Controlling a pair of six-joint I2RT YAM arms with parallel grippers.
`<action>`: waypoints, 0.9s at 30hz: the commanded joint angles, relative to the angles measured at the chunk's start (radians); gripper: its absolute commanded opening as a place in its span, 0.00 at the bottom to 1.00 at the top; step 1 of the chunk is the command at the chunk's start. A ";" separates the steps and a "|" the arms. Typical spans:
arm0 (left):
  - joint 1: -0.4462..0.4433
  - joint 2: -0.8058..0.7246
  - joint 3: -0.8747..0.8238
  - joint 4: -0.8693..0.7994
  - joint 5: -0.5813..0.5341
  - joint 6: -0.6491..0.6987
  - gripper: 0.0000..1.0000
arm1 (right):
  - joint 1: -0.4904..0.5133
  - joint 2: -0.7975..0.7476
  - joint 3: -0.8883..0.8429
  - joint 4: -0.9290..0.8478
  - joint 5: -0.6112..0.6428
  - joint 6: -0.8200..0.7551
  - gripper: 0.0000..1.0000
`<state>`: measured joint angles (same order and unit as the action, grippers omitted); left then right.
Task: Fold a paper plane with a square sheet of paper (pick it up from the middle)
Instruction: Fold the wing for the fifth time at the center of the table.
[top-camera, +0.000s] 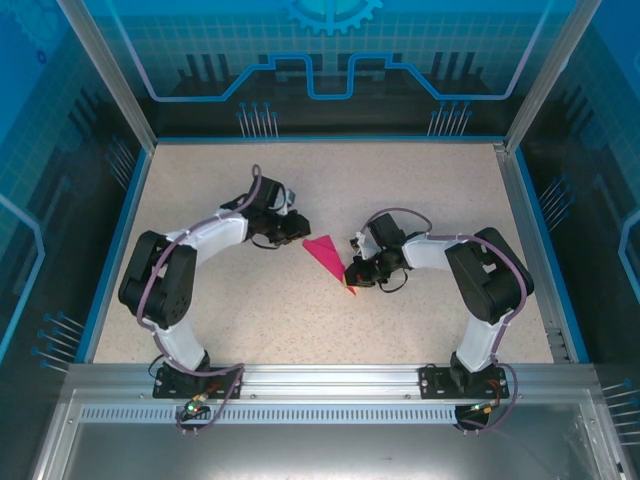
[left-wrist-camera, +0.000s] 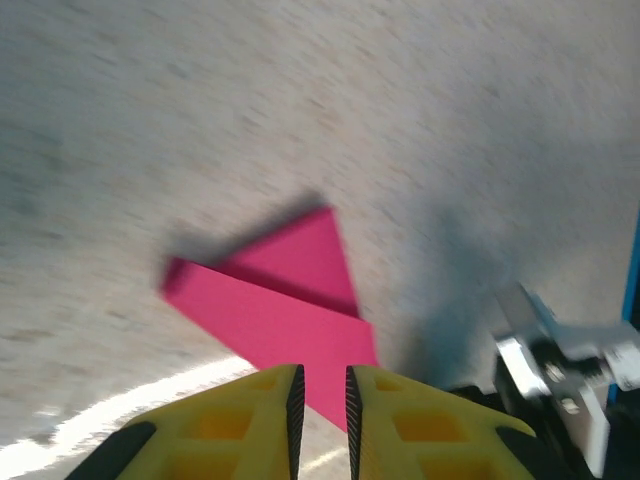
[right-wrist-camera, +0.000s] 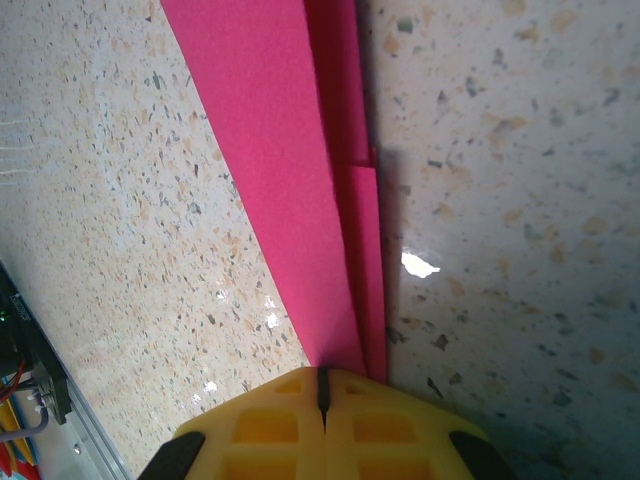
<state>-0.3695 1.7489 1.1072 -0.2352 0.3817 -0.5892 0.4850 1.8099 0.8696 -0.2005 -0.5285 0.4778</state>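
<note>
The speckled surface is the biggest thing here, with blue walls all around it. Two white and black arms sit at its near edge. The left arm bends in toward the middle, and the right arm bends in from the other side.

Between the two arms, near the middle of the surface, lies the paper plane. It is bright pink paper folded into a long, pointed shape. It lies flat, with its wide end toward the left arm and its thin end toward the right arm.

The left hand is just beside the wide end of the paper. In its own camera the left hand has yellow fingers with a thin gap between them, so it is open just a little. The pink paper lies below that gap. I cannot tell if the fingers touch it.

The right hand is at the thin end. Up close, the right hand is closed tight, its yellow fingers pressed together. The paper runs right up to where they meet. I cannot tell if it is pinched there.
</note>
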 joint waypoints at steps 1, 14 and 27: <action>-0.098 0.027 -0.037 0.049 0.011 -0.060 0.22 | -0.004 0.065 -0.064 -0.145 0.129 -0.008 0.02; -0.224 0.206 -0.006 0.116 0.076 -0.169 0.21 | -0.004 0.064 -0.070 -0.140 0.127 -0.005 0.02; -0.136 0.225 -0.009 0.027 -0.045 -0.091 0.21 | -0.008 0.078 -0.086 -0.137 0.139 -0.005 0.02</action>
<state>-0.5632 1.9499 1.1027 -0.1520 0.4133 -0.7200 0.4831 1.8095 0.8585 -0.1856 -0.5331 0.4782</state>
